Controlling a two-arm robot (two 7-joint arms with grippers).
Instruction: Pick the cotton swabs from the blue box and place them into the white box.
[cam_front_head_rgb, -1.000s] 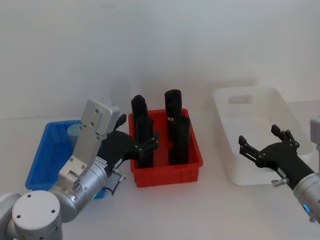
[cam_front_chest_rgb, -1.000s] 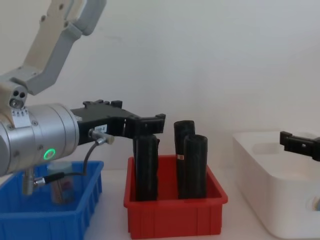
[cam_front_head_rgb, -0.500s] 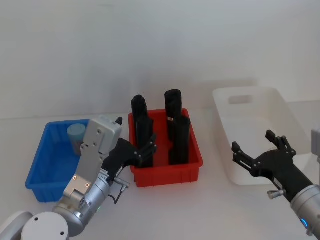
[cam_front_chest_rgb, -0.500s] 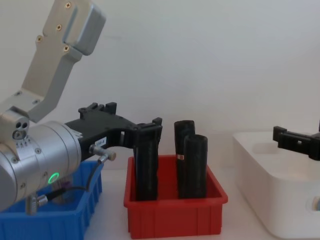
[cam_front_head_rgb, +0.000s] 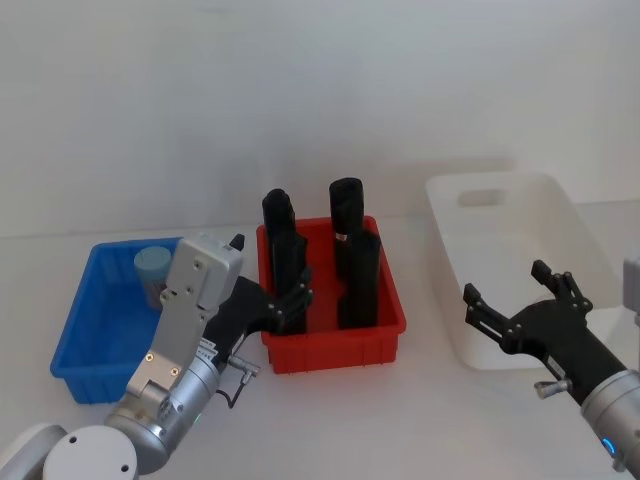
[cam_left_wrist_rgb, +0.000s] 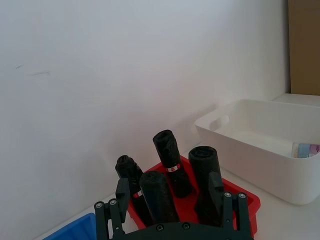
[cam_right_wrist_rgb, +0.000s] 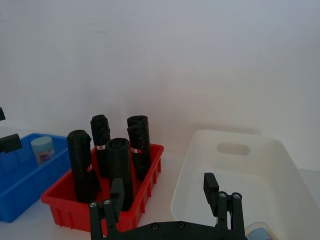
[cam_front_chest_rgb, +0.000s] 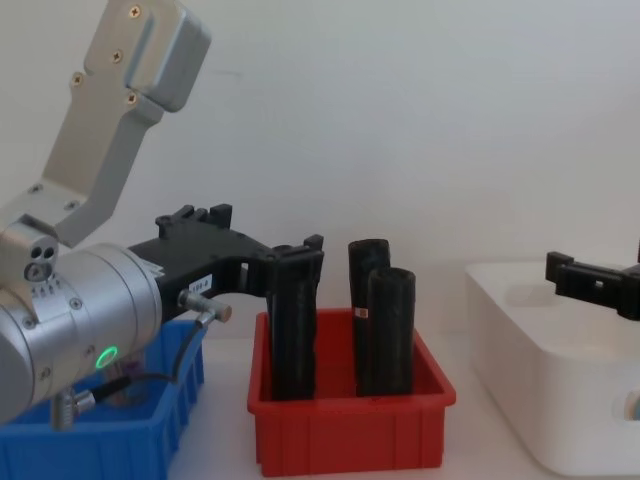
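- Left gripper (cam_front_head_rgb: 296, 298): fingers spread, nothing betw. them. It hangs at abt 8 o'clock of the red bin (cam_front_head_rgb: 335, 352), tips just beside the nearest of the black cylinders (cam_front_head_rgb: 345, 205).
- Right gripper (cam_front_head_rgb: 505, 283): also spread & empty, low by the 7 o'clock corner of the white box (cam_front_head_rgb: 520, 240).
- One jar of cotton swabs (cam_front_head_rgb: 153, 268) stands upright at the 12 o'clock end of the blue box (cam_front_head_rgb: 95, 335). A second jar (cam_left_wrist_rgb: 306, 149) lies inside the white box.
- Step in hand, I'd say: fetch the blue-box jar w/ the left arm, since it's closer.
- Doing it well: pull clear of the cylinders first, then swing to approx. 10 o'clock and come down from above w/ jaws wide.
- Straddle the clear body below the lid and squeeze gently. It's smooth & round, so prob. slips or tips if caught off-centre.
- Lift straight up past the rim, then carry high over the cylinders toward 3 o'clock. They'd likely topple if clipped.
- Let go low inside the white box, apart from the second jar.
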